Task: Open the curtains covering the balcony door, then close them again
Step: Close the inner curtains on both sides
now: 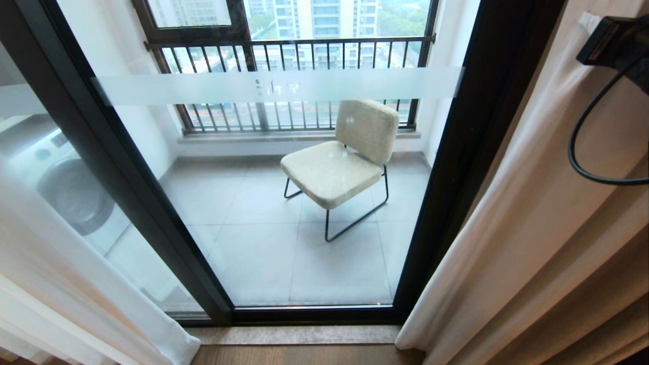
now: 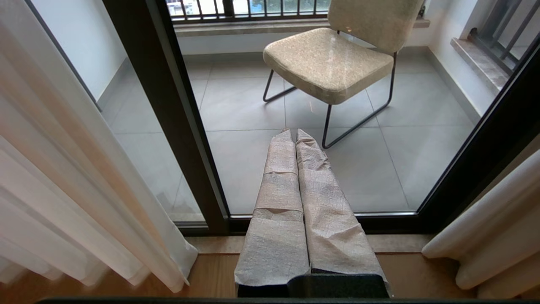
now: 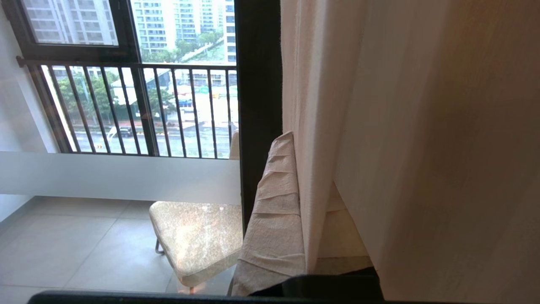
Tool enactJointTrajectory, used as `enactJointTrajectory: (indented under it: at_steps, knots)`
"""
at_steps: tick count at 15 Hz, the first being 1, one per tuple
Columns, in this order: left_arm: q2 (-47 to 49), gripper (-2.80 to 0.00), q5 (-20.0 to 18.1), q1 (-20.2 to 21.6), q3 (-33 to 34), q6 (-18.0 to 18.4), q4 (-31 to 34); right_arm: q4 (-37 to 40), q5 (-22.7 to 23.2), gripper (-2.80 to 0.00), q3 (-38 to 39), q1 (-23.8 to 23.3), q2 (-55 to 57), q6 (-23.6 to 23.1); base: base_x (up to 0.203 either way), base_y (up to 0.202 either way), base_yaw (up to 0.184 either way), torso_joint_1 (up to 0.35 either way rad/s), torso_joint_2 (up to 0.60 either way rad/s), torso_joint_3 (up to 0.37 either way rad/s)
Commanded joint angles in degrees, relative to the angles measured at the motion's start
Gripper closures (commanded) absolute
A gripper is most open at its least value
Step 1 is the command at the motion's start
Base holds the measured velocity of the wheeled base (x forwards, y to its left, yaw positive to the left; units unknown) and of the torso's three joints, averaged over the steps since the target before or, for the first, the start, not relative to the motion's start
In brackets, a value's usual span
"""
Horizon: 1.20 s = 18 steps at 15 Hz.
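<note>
The curtains are drawn apart: the beige right curtain (image 1: 532,228) (image 3: 422,126) hangs at the right, and a white sheer (image 1: 45,263) (image 2: 63,169) at the left. Between them the balcony door (image 1: 127,167) shows bare, dark-framed glass with a frosted band (image 1: 279,85). My right gripper (image 3: 301,145) is raised at the right curtain's inner edge and shut on it. A fold runs between its cloth-wrapped fingers (image 3: 274,202), and its wrist (image 1: 616,43) shows at the upper right. My left gripper (image 2: 294,133) is low before the door, shut and holding nothing.
Behind the glass stand a beige chair (image 1: 339,162), a washing machine (image 1: 66,182) at the left and a dark-barred railing (image 1: 289,45). A black cable (image 1: 583,132) loops from my right wrist in front of the curtain. A wooden floor (image 1: 304,355) meets the door sill.
</note>
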Motion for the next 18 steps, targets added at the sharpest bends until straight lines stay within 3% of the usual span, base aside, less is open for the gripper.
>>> enactJointTrajectory:
  at_steps: [1, 7, 18]
  knots:
    - [-0.02, 0.00, 0.02, 0.00, 0.06, 0.01, -0.01, -0.20, 0.01, 0.00, 0.08, 0.02, 0.60, -0.04, 0.000, 0.000, 0.000, 0.000, 0.00, 0.000]
    - [-0.02, 0.00, -0.07, 0.00, -0.03, -0.07, 0.08, -0.13, 0.01, 0.00, 0.00, 0.67, 0.69, -0.04, 0.001, 0.016, 0.000, -0.001, 0.00, 0.001]
    - [-0.02, 0.00, 0.02, 0.00, -0.03, -0.07, 0.08, -0.11, -0.06, 0.00, -0.53, 3.45, 0.69, -0.06, 0.000, 0.190, 0.000, 0.002, 0.00, 0.002]
